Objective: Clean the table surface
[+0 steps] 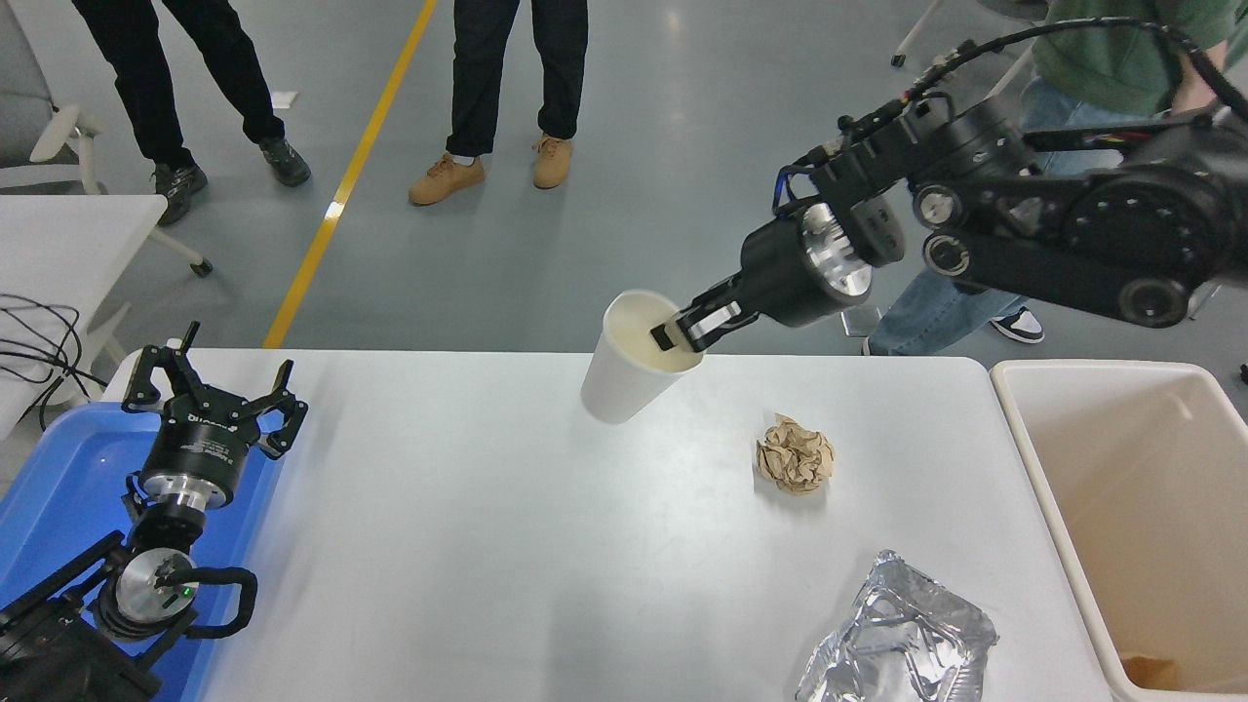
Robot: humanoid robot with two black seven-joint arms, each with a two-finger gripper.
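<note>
While the right gripper [682, 330] pinches the rim of a white paper cup [629, 358], one finger inside and one outside, the cup hangs tilted in the air above the far edge of the tabletop [468, 526]. It touches nothing below it. The left gripper [210, 390] is parked at the lower left over a blue tray [58, 487], with its fingers spread apart and holding nothing.

The white tabletop fills the middle of the view. On it lie a crumpled ball of brown paper [795, 453], right of centre, and a crushed silver foil bag [897, 634] near the front right corner. A beige bin [1131, 507] stands just beside the right edge of the tabletop, with something brown at its bottom.

I judge that the step in hand is carrying the cup away as rubbish. The next move probably calls for a swing to the right until the cup is over the bin, and only then a release. The paper ball and the foil bag are not yet cleared.
</note>
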